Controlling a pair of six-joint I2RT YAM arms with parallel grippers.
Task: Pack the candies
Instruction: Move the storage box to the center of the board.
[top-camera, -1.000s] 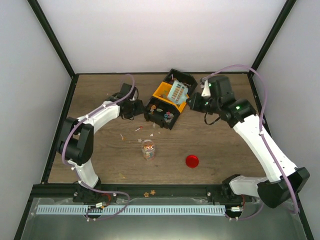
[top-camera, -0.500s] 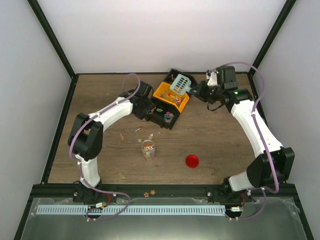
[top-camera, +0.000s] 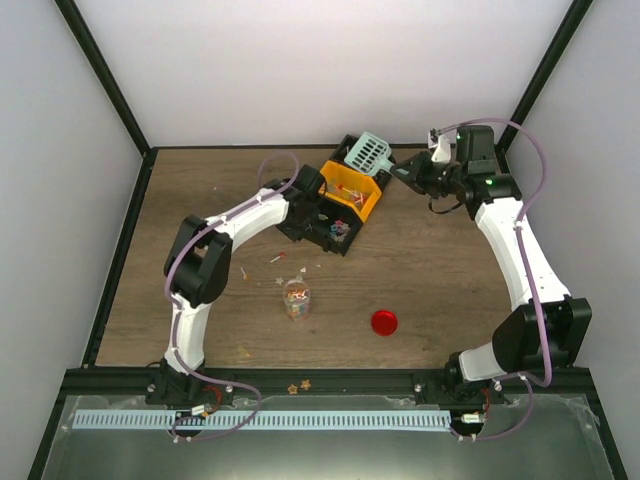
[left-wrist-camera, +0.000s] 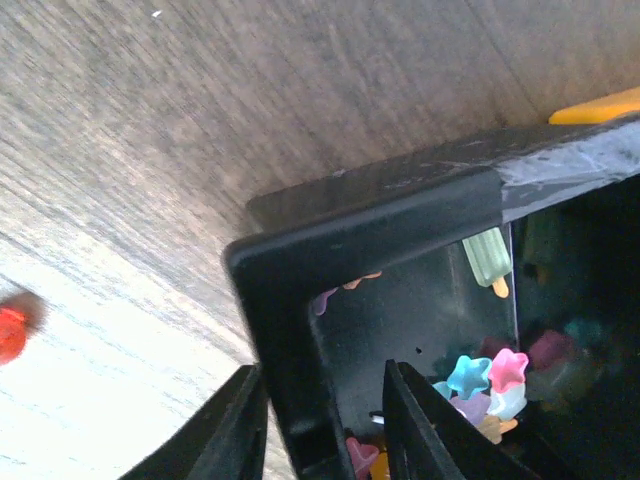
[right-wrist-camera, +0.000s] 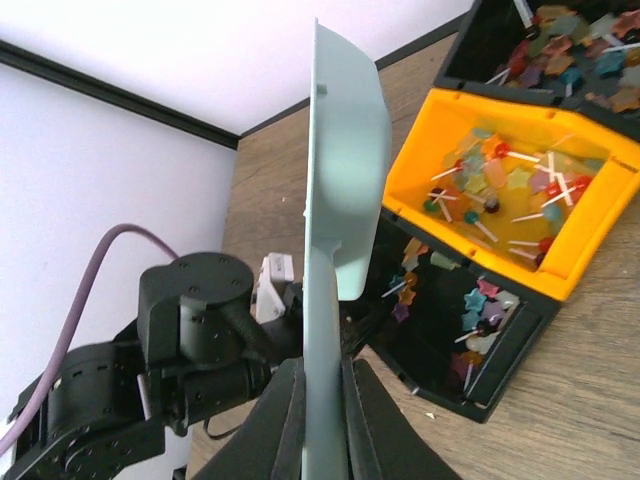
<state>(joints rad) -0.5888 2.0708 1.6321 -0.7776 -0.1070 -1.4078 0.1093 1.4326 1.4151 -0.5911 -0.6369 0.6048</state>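
Observation:
The candies (left-wrist-camera: 490, 375) lie in a black box (left-wrist-camera: 350, 225); more candies (right-wrist-camera: 500, 185) fill the orange bin (right-wrist-camera: 590, 270) beside it, and some sit in a small clear jar (top-camera: 296, 299). My left gripper (left-wrist-camera: 322, 372) straddles the box's corner wall, one finger outside and one inside, open with a gap on the inner side. In the top view the left gripper (top-camera: 303, 203) is at the box's left edge. My right gripper (right-wrist-camera: 322, 365) is shut on the handle of a teal scoop (right-wrist-camera: 340, 180), held broad face up beside the bin. The teal scoop (top-camera: 367, 154) hangs above the bin's far side.
A red round lid (top-camera: 384, 321) lies on the wooden table (top-camera: 450, 280), right of the jar. A few loose candies (top-camera: 279, 258) are scattered between the box and the jar. Black frame rails and white walls enclose the table.
My left arm has swung right to the black box and its jaws have narrowed around the wall. My right arm has drawn the scoop toward the far wall.

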